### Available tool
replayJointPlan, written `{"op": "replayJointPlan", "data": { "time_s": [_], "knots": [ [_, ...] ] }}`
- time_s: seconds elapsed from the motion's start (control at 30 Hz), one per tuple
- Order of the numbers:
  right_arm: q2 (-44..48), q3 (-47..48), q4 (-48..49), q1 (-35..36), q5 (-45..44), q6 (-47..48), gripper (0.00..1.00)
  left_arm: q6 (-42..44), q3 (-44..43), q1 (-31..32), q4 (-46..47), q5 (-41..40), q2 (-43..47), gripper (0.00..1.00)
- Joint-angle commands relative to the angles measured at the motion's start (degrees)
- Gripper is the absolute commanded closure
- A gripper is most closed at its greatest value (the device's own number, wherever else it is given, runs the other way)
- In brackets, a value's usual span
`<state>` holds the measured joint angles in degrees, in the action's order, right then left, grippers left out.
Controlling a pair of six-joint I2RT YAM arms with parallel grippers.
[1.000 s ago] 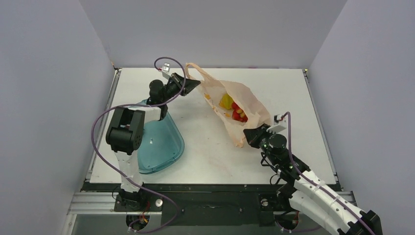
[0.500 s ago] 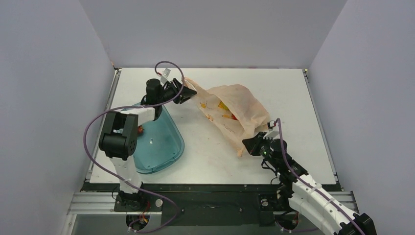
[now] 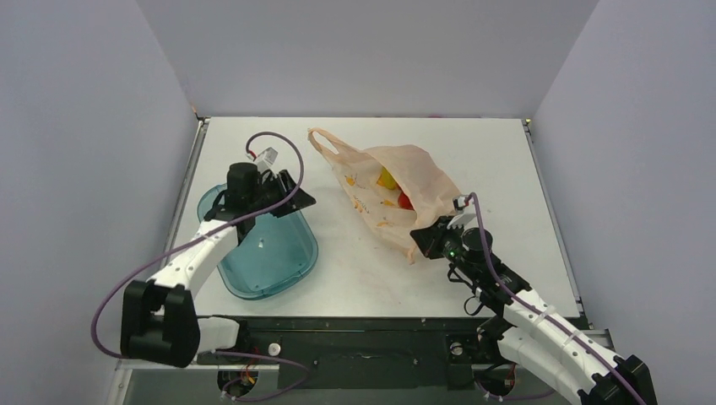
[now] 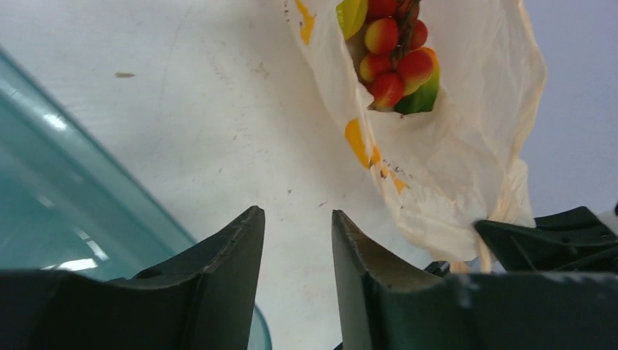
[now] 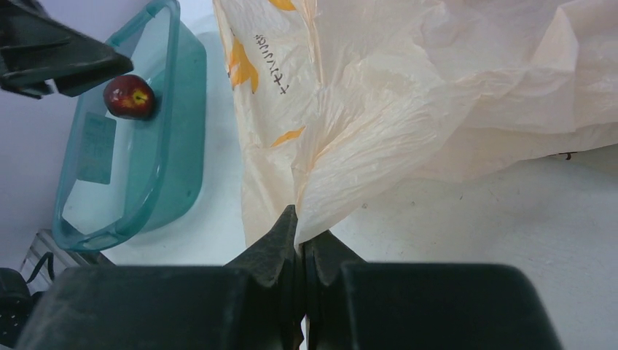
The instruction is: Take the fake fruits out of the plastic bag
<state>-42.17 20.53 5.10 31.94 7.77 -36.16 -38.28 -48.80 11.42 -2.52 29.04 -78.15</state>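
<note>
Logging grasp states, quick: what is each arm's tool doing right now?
Left tool: open, holding nothing.
Right tool: closed on the crinkly peach-orange plastic bag.

1. The counter (image 3: 363, 261) in front of me is white and matt; my left wrist view shows small dark specks and faint scuffs on it.
2. The plastic bag (image 3: 422, 181) lies crumpled on it, from the middle toward my right; one handle loop stretches out flat toward the far left.
3. The teal tray (image 3: 287, 261) sits on my left, close to the near edge; it is apart from the bag, with white counter showing between them.
</note>
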Motion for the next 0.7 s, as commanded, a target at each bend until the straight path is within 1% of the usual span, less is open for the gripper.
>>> {"op": "replayJointPlan", "data": {
  "time_s": [0.0, 0.03, 0.07, 0.1, 0.13, 0.17, 0.2, 0.23, 0.27, 0.3, 0.33, 0.37, 0.4, 0.43, 0.47, 0.5, 0.57, 0.67],
  "knots": [
    [0.2, 2.6, -0.4, 0.7, -0.5, 2.1, 1.00, 7.0, 3.3, 2.7, -9.4, -9.2, 14.8, 0.54],
    [0.4, 2.7, -1.3, 0.8, -0.7, 2.6, 1.00, 7.1, 4.0, 4.1, -9.1, -12.1, 16.8, 0.50],
    [0.7, 2.8, -1.9, 0.9, -0.9, 2.9, 1.00, 7.1, 5.2, 7.7, -7.5, -13.9, 20.7, 0.44],
    [1.0, 3.2, -3.3, 1.0, -1.2, 3.6, 1.00, 7.1, 6.7, 10.0, -6.1, -18.0, 22.5, 0.41],
    [1.2, 3.5, -4.0, 1.2, -1.4, 3.9, 1.00, 7.1, 7.5, 15.1, -2.1, -20.3, 25.4, 0.37],
    [1.7, 4.1, -5.7, 1.4, -1.6, 4.4, 1.00, 7.4, 9.3, 17.7, 0.8, -25.5, 26.4, 0.36],
    [1.9, 4.3, -7.6, 1.7, -1.8, 4.7, 1.00, 8.8, 10.1, 23.1, 6.5, -28.1, 27.3, 0.35],
    [2.2, 4.9, -8.3, 1.8, -1.9, 5.1, 1.00, 9.9, 11.4, 25.5, 9.4, -33.3, 27.2, 0.34],
    [2.3, 5.2, -9.5, 2.1, -2.0, 5.3, 1.00, 12.6, 11.8, 30.2, 15.8, -35.8, 26.1, 0.35],
    [2.8, 5.6, -10.0, 2.3, -2.2, 5.6, 1.00, 13.9, 12.6, 32.2, 18.1, -39.3, 25.1, 0.35],
    [3.2, 5.7, -10.9, 2.6, -2.4, 5.7, 1.00, 16.8, 13.0, 35.1, 24.3, -41.6, 22.4, 0.35],
    [3.9, 6.0, -11.1, 2.8, -2.4, 5.8, 1.00, 17.8, 13.7, 36.1, 27.5, -42.1, 18.8, 0.35],
    [4.3, 6.1, -11.5, 2.8, -2.5, 5.7, 1.00, 18.9, 13.8, 37.2, 33.5, -42.5, 16.8, 0.35],
    [5.0, 6.2, -11.6, 2.9, -2.5, 5.7, 1.00, 19.2, 13.7, 37.4, 36.2, -42.3, 12.4, 0.35],
    [5.4, 6.2, -11.6, 2.9, -2.4, 5.5, 1.00, 20.0, 13.4, 37.7, 41.2, -41.7, 10.2, 0.35],
    [5.5, 6.3, -11.5, 2.9, -2.3, 5.5, 1.00, 20.2, 12.5, 37.7, 45.6, -41.4, 5.4, 0.35],
    [5.5, 6.5, -11.6, 2.9, -1.9, 5.3, 1.00, 20.7, 10.3, 37.8, 50.4, -40.0, -1.1, 0.35],
    [5.5, 6.7, -11.1, 2.9, -1.4, 5.0, 1.00, 20.2, 6.2, 37.7, 53.7, -37.6, -9.2, 0.36]
  ]
}}
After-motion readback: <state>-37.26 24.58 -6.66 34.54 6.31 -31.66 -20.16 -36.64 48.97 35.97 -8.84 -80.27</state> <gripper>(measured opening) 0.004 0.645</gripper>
